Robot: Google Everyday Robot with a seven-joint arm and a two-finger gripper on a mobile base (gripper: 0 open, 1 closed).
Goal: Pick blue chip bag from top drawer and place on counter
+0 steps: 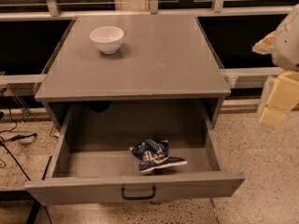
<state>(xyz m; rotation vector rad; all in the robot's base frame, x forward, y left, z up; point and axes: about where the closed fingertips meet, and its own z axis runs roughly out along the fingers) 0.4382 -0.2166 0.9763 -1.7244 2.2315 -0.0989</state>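
Camera view is showing the blue chip bag (156, 156) lying in the open top drawer (84, 188) at six o'clock, markings unreadable; the gripper (274, 107) is hanging at three o'clock, its grip impossible to tell.

A speckled floor (264, 176) lies below dark windows (23, 43) framed by pale rails (28, 16).

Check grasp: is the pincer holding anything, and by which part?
Nothing. The pincer hangs empty, right of the open drawer; the chip bag lies inside it, untouched.
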